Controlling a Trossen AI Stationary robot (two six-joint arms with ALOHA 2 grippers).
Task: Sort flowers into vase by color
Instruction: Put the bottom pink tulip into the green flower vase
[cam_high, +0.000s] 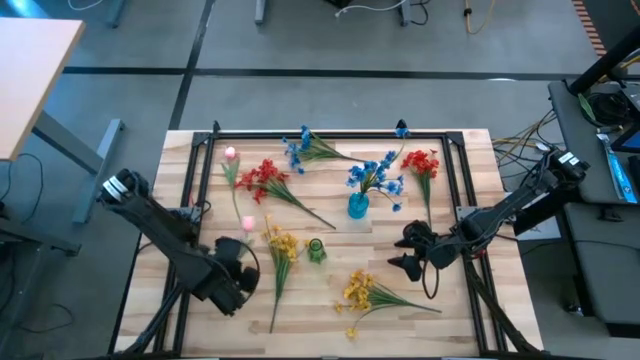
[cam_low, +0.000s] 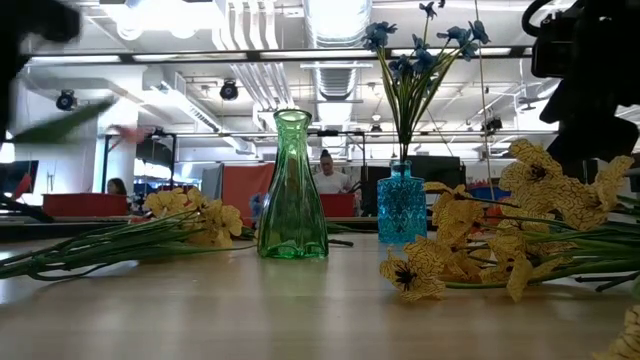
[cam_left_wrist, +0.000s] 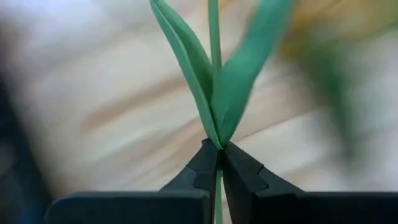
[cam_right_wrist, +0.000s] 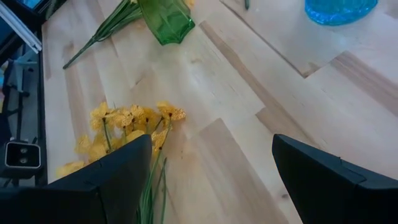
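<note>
Wooden worktop (cam_high: 330, 320) strewn with flower sprigs, two vases near its middle: blue vase (cam_high: 358, 206) already stuffed with blue flowers (cam_high: 376, 175), green vase (cam_high: 316, 250) empty. Left gripper (cam_left_wrist: 219, 155) near the worktop's left front corner, fingers pinched together on a green stem (cam_left_wrist: 214, 74); bloom cut off in the wrist view, stem blurred. Pink bud (cam_high: 247, 224) just beside that gripper. Right gripper (cam_high: 404, 249) toward the right edge, jaws wide apart, holding nothing, yellow sprig (cam_right_wrist: 134, 121) close ahead.
</note>
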